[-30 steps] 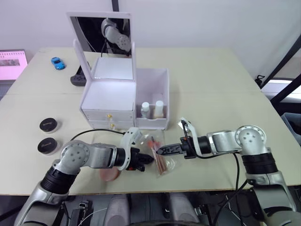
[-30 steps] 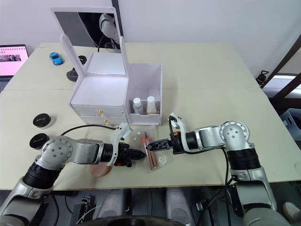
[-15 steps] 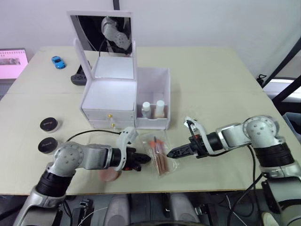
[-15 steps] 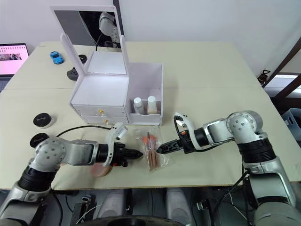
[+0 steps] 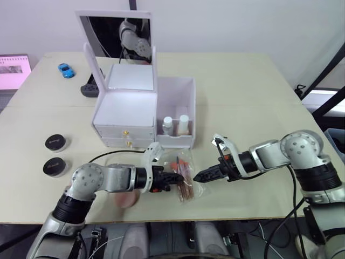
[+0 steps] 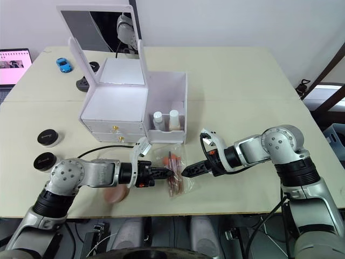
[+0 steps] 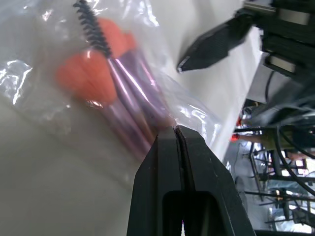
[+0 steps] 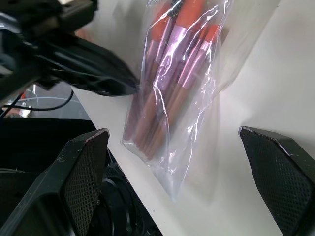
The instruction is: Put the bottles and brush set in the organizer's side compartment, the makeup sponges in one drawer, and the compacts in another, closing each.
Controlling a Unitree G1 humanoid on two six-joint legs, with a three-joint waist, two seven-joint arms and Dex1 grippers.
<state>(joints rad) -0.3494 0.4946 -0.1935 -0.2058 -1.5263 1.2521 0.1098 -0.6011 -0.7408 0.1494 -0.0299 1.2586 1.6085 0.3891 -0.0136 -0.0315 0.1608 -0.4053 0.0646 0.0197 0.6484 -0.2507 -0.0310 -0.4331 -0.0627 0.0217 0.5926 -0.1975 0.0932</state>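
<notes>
The brush set (image 5: 184, 175), pink-handled brushes in a clear bag, lies on the table in front of the white organizer (image 5: 125, 113). My left gripper (image 5: 176, 177) is shut, and its tips (image 7: 174, 129) are over the brushes. Just right of the bag, my right gripper (image 5: 198, 176) is open, with its fingers (image 8: 83, 172) spread wide and holding nothing. Two bottles (image 5: 176, 124) stand in the organizer's side compartment (image 5: 175, 91). A pink makeup sponge (image 5: 127, 199) lies under my left forearm. Two black compacts (image 5: 56, 143) (image 5: 54, 166) sit at the left. Both drawers are shut.
The organizer's mirror lid (image 5: 115, 35) stands raised. Behind it are a blue toy car (image 5: 66, 70) and a black object (image 5: 91, 86). A laptop screen (image 5: 13, 70) sits at the far left edge. The table's front edge runs just below both arms.
My left gripper has slid right, still shut, until its tips reached the bag. The right gripper backed off the bag to the right and now holds still.
</notes>
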